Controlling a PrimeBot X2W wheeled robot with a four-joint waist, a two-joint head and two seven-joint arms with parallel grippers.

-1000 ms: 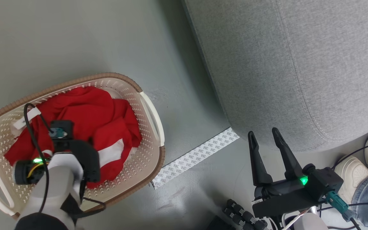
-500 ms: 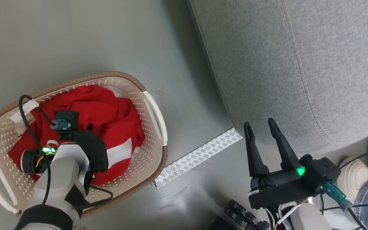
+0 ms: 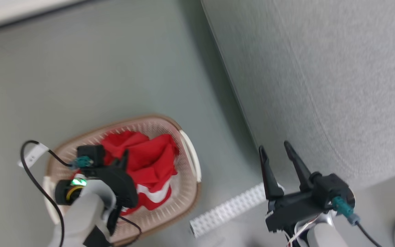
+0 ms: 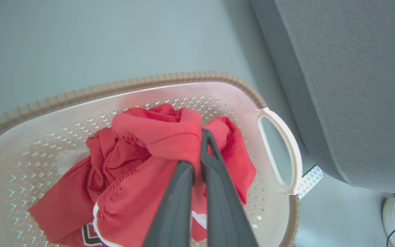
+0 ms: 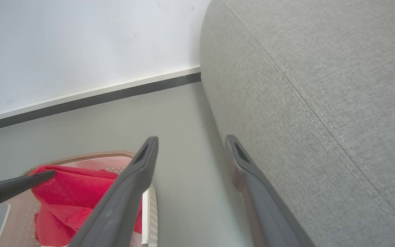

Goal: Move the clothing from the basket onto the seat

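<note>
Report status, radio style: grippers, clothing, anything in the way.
Left gripper shut on clothing; right gripper open, near seat. Clothing bunched, in basket. Flat tape strip on floor; no obstacle seen.

Both arms have pale grey forearms, black housings and two long, dark, tapering fingers. The left tool (image 4: 197,151) shows matte charcoal fingers in its wrist view. At the lower left of the head view its housing bears a green light (image 3: 78,181), a teal plug (image 3: 82,161) and a looping black cable (image 3: 21,153) with a white tag (image 3: 33,155). At the lower right, the right tool (image 3: 273,145) carries another teal connector (image 3: 339,204), with white and red wires (image 3: 297,233) beneath.
</note>
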